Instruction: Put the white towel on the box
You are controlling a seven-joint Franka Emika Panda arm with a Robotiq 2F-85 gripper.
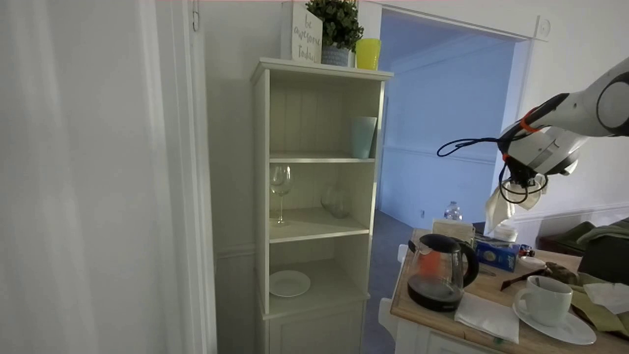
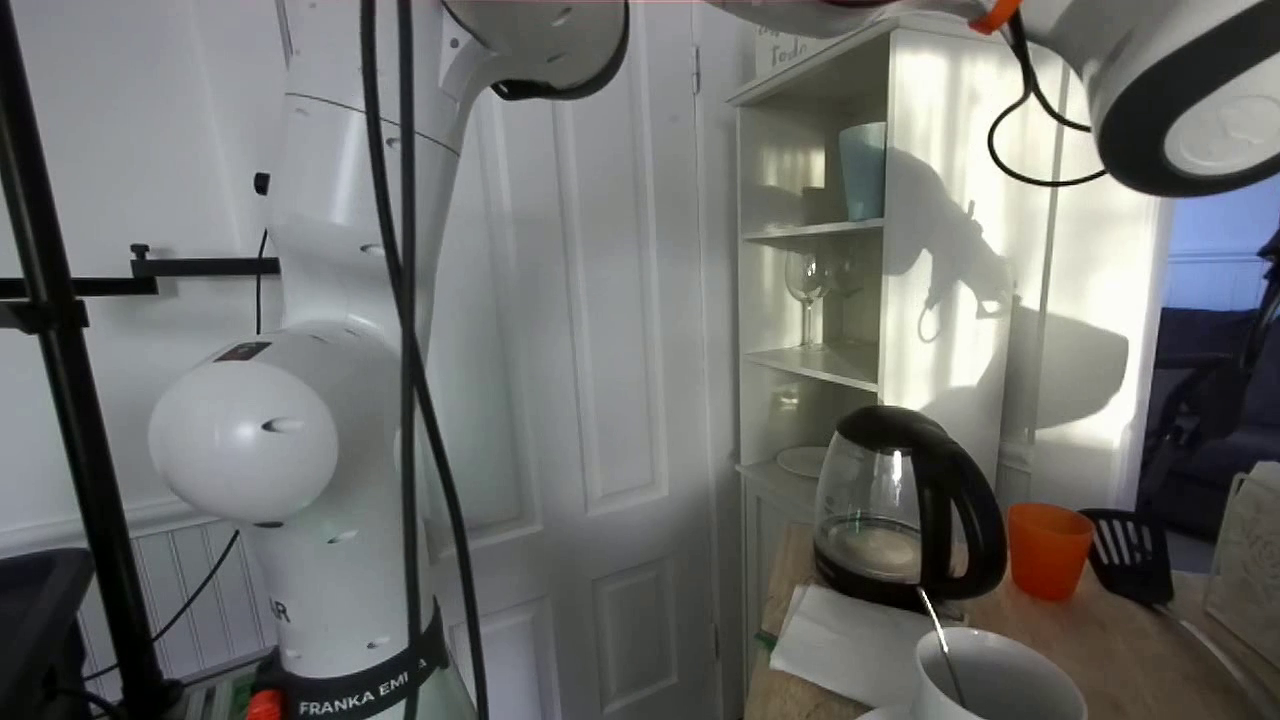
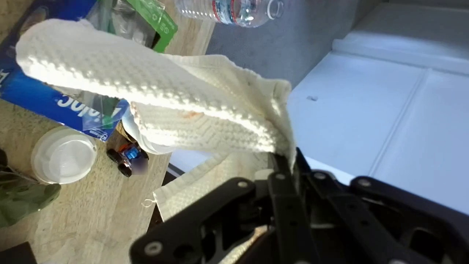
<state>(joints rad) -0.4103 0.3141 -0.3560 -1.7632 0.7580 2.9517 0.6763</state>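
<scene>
Likely step: carry. Your closed black two-fingered tool pinches the white woven cloth towel aloft; next, centre it over the blue cardboard box, presumably the target, and release.

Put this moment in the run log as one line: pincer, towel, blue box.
pincer: shut on towel | towel: hanging | blue box: on table | placing: not yet done

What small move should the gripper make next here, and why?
Probably ease the gripper toward the blue box: its jaws hold the white towel, which hangs from them, and in the wrist view the box lies off to one side of the grip.
</scene>
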